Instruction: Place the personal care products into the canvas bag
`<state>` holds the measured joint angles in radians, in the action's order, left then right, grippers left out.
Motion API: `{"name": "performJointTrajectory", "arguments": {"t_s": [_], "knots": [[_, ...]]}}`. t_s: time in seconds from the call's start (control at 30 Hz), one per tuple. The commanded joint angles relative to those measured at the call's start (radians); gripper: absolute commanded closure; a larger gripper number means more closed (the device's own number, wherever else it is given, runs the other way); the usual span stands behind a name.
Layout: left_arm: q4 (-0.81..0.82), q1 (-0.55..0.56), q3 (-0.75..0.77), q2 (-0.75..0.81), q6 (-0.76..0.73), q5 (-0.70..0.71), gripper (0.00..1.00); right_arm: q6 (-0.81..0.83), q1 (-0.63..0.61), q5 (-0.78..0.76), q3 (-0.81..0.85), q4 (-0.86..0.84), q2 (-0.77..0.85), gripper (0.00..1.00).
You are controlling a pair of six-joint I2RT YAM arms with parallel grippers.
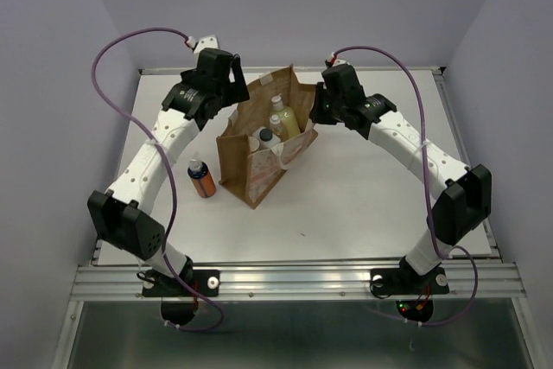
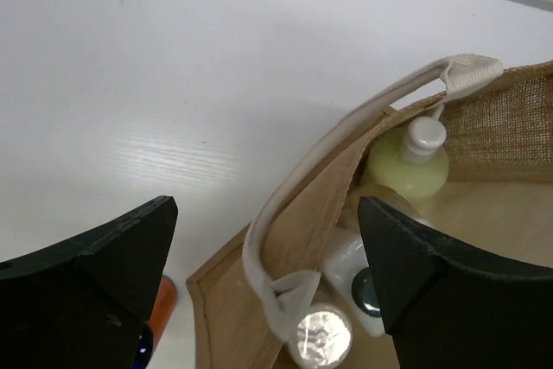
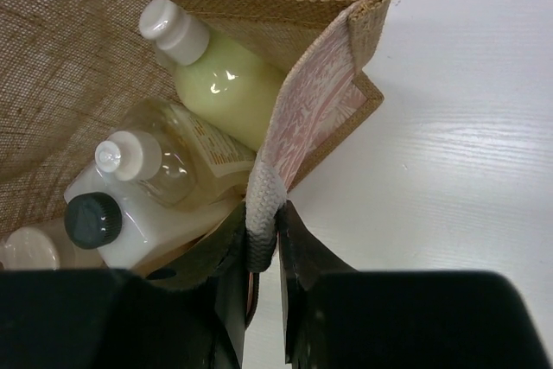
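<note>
The orange bottle [image 1: 202, 179] seems light, stiff and slippery, best taken around its body by the wide-open, empty left fingers [image 2: 104, 257]; the right fingers [image 3: 302, 265] pinch the soft strap [image 3: 262, 200] of the bag [image 3: 78, 66].

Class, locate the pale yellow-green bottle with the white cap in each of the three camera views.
Top external: pale yellow-green bottle at upper centre, inside the tan canvas bag.
Left wrist: right of centre, inside the bag.
Right wrist: upper, left of centre, inside the bag.
Shared landmark: the bag.
</note>
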<state>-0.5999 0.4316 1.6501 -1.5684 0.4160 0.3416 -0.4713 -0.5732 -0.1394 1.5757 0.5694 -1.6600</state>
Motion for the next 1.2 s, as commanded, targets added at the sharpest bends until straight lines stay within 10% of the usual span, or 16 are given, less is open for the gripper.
{"name": "performJointTrajectory", "arguments": {"t_s": [0.0, 0.5, 1.17], "knots": [[-0.15, -0.039, 0.008, 0.152, 0.099, 0.125, 0.01, 0.033, -0.01, -0.006, 0.043, -0.019, 0.032, 0.99], [-0.227, -0.09, -0.498, 0.397, 0.158, -0.06, 0.01, 0.066, -0.01, 0.012, 0.035, -0.019, 0.026, 0.99], [-0.138, -0.149, -0.647, 0.307, 0.247, -0.01, 0.06, 0.08, -0.01, 0.006, 0.026, -0.019, 0.031, 0.99]]}}
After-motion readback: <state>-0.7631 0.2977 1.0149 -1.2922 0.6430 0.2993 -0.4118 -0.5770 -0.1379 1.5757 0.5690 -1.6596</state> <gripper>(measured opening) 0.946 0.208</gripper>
